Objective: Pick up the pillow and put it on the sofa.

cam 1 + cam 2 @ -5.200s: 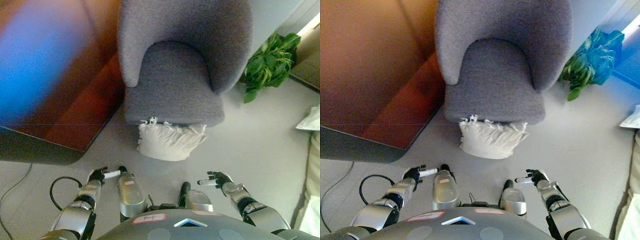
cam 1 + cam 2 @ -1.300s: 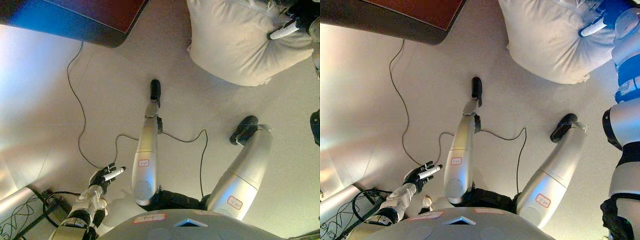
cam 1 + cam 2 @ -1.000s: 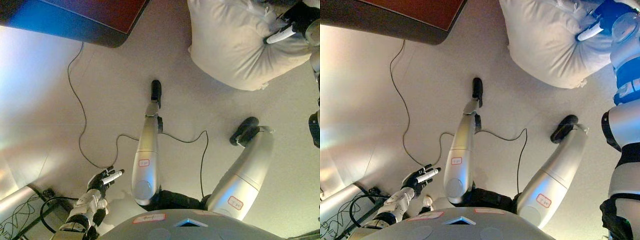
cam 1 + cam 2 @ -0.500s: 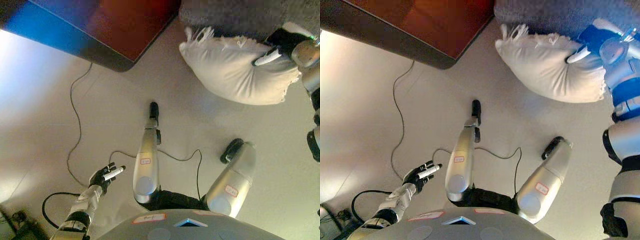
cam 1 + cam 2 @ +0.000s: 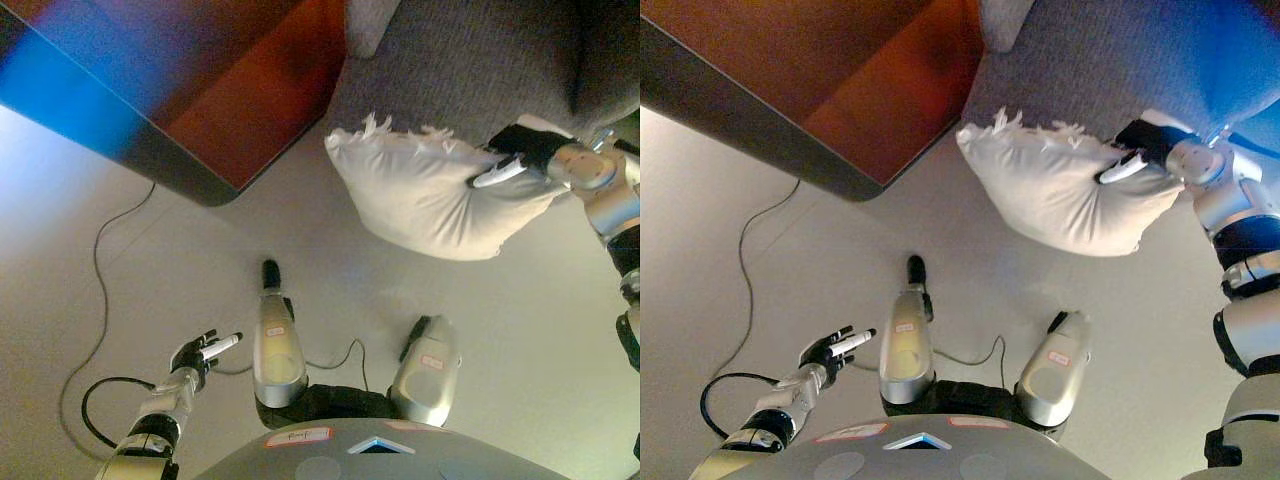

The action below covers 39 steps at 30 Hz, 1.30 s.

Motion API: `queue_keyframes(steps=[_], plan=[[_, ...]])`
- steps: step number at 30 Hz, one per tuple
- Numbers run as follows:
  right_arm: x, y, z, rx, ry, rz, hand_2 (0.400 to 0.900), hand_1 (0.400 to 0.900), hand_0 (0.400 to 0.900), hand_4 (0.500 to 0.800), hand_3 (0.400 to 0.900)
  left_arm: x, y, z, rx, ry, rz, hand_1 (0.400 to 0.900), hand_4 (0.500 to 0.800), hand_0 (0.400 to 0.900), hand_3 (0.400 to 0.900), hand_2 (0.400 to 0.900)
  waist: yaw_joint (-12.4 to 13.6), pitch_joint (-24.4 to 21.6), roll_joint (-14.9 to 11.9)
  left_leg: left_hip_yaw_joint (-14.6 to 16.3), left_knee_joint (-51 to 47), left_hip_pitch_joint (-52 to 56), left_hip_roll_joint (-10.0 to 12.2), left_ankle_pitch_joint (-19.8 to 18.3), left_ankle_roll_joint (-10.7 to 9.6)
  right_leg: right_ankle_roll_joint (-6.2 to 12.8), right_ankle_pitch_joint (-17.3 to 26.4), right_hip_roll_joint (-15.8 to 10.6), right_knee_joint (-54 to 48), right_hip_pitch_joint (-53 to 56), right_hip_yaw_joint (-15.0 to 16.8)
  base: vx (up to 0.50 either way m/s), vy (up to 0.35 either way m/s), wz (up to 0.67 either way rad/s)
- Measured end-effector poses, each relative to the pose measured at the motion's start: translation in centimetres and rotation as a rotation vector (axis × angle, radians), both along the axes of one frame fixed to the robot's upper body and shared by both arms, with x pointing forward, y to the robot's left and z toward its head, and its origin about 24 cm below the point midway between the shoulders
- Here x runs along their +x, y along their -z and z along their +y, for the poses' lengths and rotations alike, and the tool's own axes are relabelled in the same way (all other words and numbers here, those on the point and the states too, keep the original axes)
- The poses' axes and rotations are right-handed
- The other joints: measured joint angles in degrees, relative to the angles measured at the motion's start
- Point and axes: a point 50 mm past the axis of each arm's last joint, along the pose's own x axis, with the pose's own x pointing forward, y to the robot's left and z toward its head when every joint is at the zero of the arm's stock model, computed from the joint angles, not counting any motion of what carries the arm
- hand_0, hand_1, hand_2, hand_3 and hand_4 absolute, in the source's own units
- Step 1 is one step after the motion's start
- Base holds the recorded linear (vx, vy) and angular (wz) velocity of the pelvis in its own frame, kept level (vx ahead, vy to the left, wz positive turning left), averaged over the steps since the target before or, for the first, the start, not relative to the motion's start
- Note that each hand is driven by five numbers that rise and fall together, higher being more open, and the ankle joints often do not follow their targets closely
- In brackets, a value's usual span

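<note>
The right hand (image 5: pixel 528 152) has its fingers curled into the upper right corner of the fringed white pillow (image 5: pixel 430 200), which hangs off the floor, long axis running leftward from the fingers; the grey sofa (image 5: pixel 470 70) seat lies just beyond the fingers (the left hand (image 5: pixel 197 353) idles far off, fingers loosely spread)

The grey sofa (image 5: pixel 470 70) at one o'clock is cut off by the top and right edges — only part of its seat and front shows. The dark reddish table (image 5: pixel 190 90) at ten o'clock runs out past the top and left edges. The right hand (image 5: pixel 520 155) at two o'clock presses into the white pillow (image 5: pixel 430 200), and part of its fingers is buried in the cloth — how far they curl cannot be told.
</note>
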Motion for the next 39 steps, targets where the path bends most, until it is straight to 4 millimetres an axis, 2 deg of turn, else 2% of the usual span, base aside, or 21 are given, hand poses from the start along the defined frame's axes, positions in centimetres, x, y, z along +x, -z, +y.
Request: queue_keyframes(steps=[5, 8, 13, 15, 16, 17, 18, 19, 20, 22, 23, 25, 27, 28, 30, 32, 33, 34, 35, 37, 39], plan=[[-0.7, 1.4, 0.4, 0.019, -0.03, 0.047, 0.4, 0.4, 0.4, 0.5, 0.4, -1.2, 0.3, 0.4, 0.031, 0.006, 0.059, 0.9, 0.8, 0.9, 0.9, 0.9, -1.1, -4.5, -1.6, 1.2, -4.2, 4.3, -0.2, 0.9, 1.0, 1.83, 2.9, 2.2, -9.4, 7.4, -0.8, 0.08, -0.129, 0.06], [-0.9, 1.4, 1.0, 0.058, -0.062, 0.04, 0.4, 0.4, 0.4, 0.5, 0.4, -1.5, 0.3, 0.9, 0.065, -0.002, 0.085, 0.9, 0.8, 0.9, 0.9, 0.9, -1.5, -6.8, -1.7, 1.3, -6.6, 7.3, 0.1, 1.6, 0.2, 2.18, 3.6, 3.6, -13.2, 11.2, -1.5, 0.05, -0.246, -0.13], [-0.8, 0.9, 2.0, 0.141, -0.115, 0.044, 0.4, 0.4, 0.4, 0.5, 0.4, -2.0, 0.2, 1.8, 0.103, -0.078, 0.086, 0.9, 0.8, 0.9, 0.9, 0.9, -1.1, -11.4, -1.3, 1.2, -12.0, 10.9, 3.3, 5.8, 0.5, 1.07, 3.1, 8.8, -15.6, 12.1, -0.1, 0.06, -0.356, -0.24], [-0.4, 0.1, 2.5, 0.167, -0.136, 0.033, 0.4, 0.4, 0.4, 0.5, 0.4, -1.7, 0.1, 1.9, 0.119, -0.078, 0.07, 0.9, 0.8, 0.9, 0.9, 0.9, -0.7, -11.6, -2.1, 0.4, -11.6, 10.2, 4.2, 11.4, 3.9, -2.55, 1.0, 10.6, -12.8, 10.6, 0.5, 0.16, -0.417, -0.09], [-0.3, -0.2, 2.6, 0.179, -0.141, 0.026, 0.4, 0.4, 0.4, 0.5, 0.4, -1.6, 0.0, 2.0, 0.123, -0.078, 0.065, 0.9, 0.8, 0.9, 0.9, 0.9, -1.0, -12.0, -2.8, -1.3, -11.2, 8.5, 4.2, 14.8, 6.5, -3.35, 0.0, 11.2, -11.5, 9.8, 0.8, 0.2, -0.307, -0.33], [-0.3, -0.2, 2.6, 0.19, -0.141, 0.026, 0.4, 0.4, 0.4, 0.5, 0.4, -1.8, 0.2, 1.8, 0.119, -0.077, 0.074, 0.9, 0.8, 0.9, 0.9, 0.9, -0.7, -12.6, -3.8, -3.1, -11.1, 7.5, 4.0, 19.2, 11.6, -4.53, -0.4, 11.2, -11.5, 9.4, 0.8, 0.33, -0.274, -0.59], [-0.3, 0.0, 2.8, 0.199, -0.146, 0.033, 0.4, 0.4, 0.4, 0.5, 0.4, -1.9, 0.4, 1.6, 0.113, -0.076, 0.085, 0.9, 0.8, 0.9, 0.9, 0.9, 0.5, -12.8, -5.1, -5.2, -8.4, 6.7, 3.2, 20.5, 13.3, -5.46, -0.1, 10.9, -11.9, 9.4, 1.7, 0.39, -0.239, -0.43], [-0.4, 0.3, 3.0, 0.199, -0.155, 0.05, 0.4, 0.4, 0.4, 0.5, 0.4, -3.3, 1.0, 1.5, 0.102, -0.086, 0.142, 0.9, 0.8, 0.9, 0.9, 0.9, 1.4, -13.4, -6.4, -6.8, -3.1, 5.6, 1.5, 15.6, 8.3, -6.06, 0.4, 10.9, -13.5, 9.9, 2.3, 0.52, -0.229, -0.19], [-0.5, 0.6, 3.1, 0.198, -0.159, 0.069, 0.4, 0.4, 0.4, 0.5, 0.4, -4.9, 1.4, 1.4, 0.09, -0.104, 0.205, 0.9, 0.8, 0.9, 0.9, 0.9, 1.6, -14.4, -6.7, -5.4, 0.3, 5.7, -0.5, 10.7, 3.7, -6.95, 1.9, 11.9, -17.0, 11.5, 2.6, 0.5, -0.133, 0.16], [-0.7, 0.2, 2.2, 0.184, -0.132, 0.07, 0.4, 0.4, 0.4, 0.5, 0.4, -5.9, 1.6, 1.4, 0.088, -0.117, 0.242, 0.9, 0.8, 0.9, 0.9, 0.9, 1.5, -14.4, -6.8, -0.8, 1.4, 5.5, -2.5, 4.8, 1.6, -6.74, 5.6, 13.7, -24.4, 16.1, 0.6, 0.59, -0.074, 0.06], [-0.8, 0.0, 1.6, 0.175, -0.106, 0.071, 0.4, 0.4, 0.4, 0.5, 0.4, -5.9, 1.6, 1.4, 0.088, -0.112, 0.241, 0.9, 0.8, 0.9, 0.9, 0.9, 2.3, -14.3, -7.4, -1.0, 0.9, 5.0, -4.7, 1.2, 2.1, -6.69, 6.7, 13.8, -27.4, 17.5, 0.5, 0.64, -0.022, -0.12], [-0.9, 0.1, 1.0, 0.172, -0.07, 0.084, 0.4, 0.4, 0.4, 0.5, 0.4, -6.1, 1.6, 1.4, 0.086, -0.106, 0.248, 0.9, 0.8, 0.9, 0.9, 0.9, 3.1, -14.3, -8.2, -0.8, -3.4, 3.5, -9.9, -0.4, 2.3, -7.27, 8.2, 13.9, -33.2, 20.5, 0.6, 0.65, 0.019, -0.22], [-0.9, 0.3, 0.8, 0.173, -0.062, 0.09, 0.4, 0.4, 0.4, 0.5, 0.4, -6.6, 1.8, 1.1, 0.079, -0.114, 0.266, 0.9, 0.8, 0.9, 0.9, 0.9, 5.3, -14.3, -7.2, -0.1, -8.0, 3.3, -11.7, -0.3, 2.1, -5.76, 9.1, 14.8, -37.4, 22.7, 1.6, 0.57, 0.014, -0.18], [-0.8, 0.8, 1.4, 0.188, -0.07, 0.099, 0.4, 0.4, 0.4, 0.5, 0.4, -6.8, 1.8, 1.4, 0.085, -0.131, 0.271, 0.9, 0.8, 0.9, 0.9, 0.9, 6.2, -13.7, -8.1, 1.2, -8.2, 4.9, -12.6, 0.3, 8.8, -6.12, 9.4, 14.1, -38.7, 23.6, 1.6, 0.5, 0.056, -0.24], [-0.3, 1.9, 3.2, 0.233, -0.109, 0.119, 0.4, 0.4, 0.4, 0.5, 0.4, -5.8, 1.1, 2.8, 0.123, -0.16, 0.237, 0.9, 0.8, 0.9, 0.9, 0.9, 7.2, -12.2, -10.0, 5.9, -3.0, 4.2, -11.7, -2.8, 10.6, -6.35, 9.0, 14.1, -33.7, 23.9, -3.9, 0.57, 0.123, -0.36], [-0.1, 2.9, 4.5, 0.272, -0.143, 0.144, 0.4, 0.4, 0.4, 0.5, 0.4, -5.0, 0.5, 3.7, 0.15, -0.177, 0.209, 0.9, 0.8, 0.9, 0.9, 0.9, 8.5, -11.6, -10.3, 6.3, 6.0, 3.8, -10.5, -9.2, 10.4, -6.47, 9.3, 13.5, -32.7, 26.4, -5.1, 0.5, 0.123, -0.18], [-0.1, 3.1, 4.7, 0.292, -0.148, 0.153, 0.4, 0.4, 0.4, 0.5, 0.4, -3.9, 0.0, 4.2, 0.166, -0.172, 0.175, 0.9, 0.8, 0.9, 0.9, 0.9, 8.4, -11.5, -10.4, 6.4, 13.5, 1.6, -10.1, -12.8, 10.6, -6.25, 9.6, 13.7, -32.8, 28.0, -4.7, 0.49, 0.187, -0.05], [-0.4, 3.4, 4.4, 0.321, -0.132, 0.153, 0.4, 0.4, 0.4, 0.5, 0.4, -3.1, -0.2, 4.4, 0.176, -0.16, 0.16, 0.9, 0.8, 0.9, 0.9, 0.9, 8.4, -12.1, -10.6, 7.1, 13.6, 1.1, -11.2, -15.5, 9.9, -3.98, 8.7, 12.6, -30.1, 27.5, -3.9, 0.6, 0.154, 0.15], [-0.4, 3.5, 4.2, 0.353, -0.114, 0.138, 0.4, 0.4, 0.4, 0.5, 0.4, -2.3, -0.4, 4.3, 0.182, -0.136, 0.14, 0.9, 0.8, 0.9, 0.9, 0.9, 8.8, -12.3, -11.2, 6.8, 12.1, 2.4, -12.3, -16.6, 12.6, -1.87, 7.5, 10.0, -22.8, 24.2, -2.4, 0.6, 0.08, 0.36], [-0.5, 3.6, 4.3, 0.382, -0.119, 0.133, 0.4, 0.4, 0.4, 0.5, 0.4, -1.3, -0.6, 4.2, 0.181, -0.114, 0.12, 0.9, 0.8, 0.9, 0.9, 0.9, 6.9, -12.8, -11.8, 7.1, 10.4, 3.5, -14.0, -16.7, 14.1, 0.51, 9.1, 8.7, -10.3, 18.1, 1.4, 0.57, -0.005, 0.43], [-0.7, 4.0, 4.1, 0.387, -0.109, 0.155, 0.4, 0.4, 0.4, 0.5, 0.4, -0.2, -1.0, 4.4, 0.2, -0.078, 0.086, 0.9, 0.8, 0.9, 0.9, 0.9, 5.2, -12.9, -11.7, 6.9, 5.8, 7.9, -15.6, -15.9, 15.0, -0.39, 9.8, 8.6, -7.0, 16.5, 2.2, 0.48, -0.123, 0.43]])
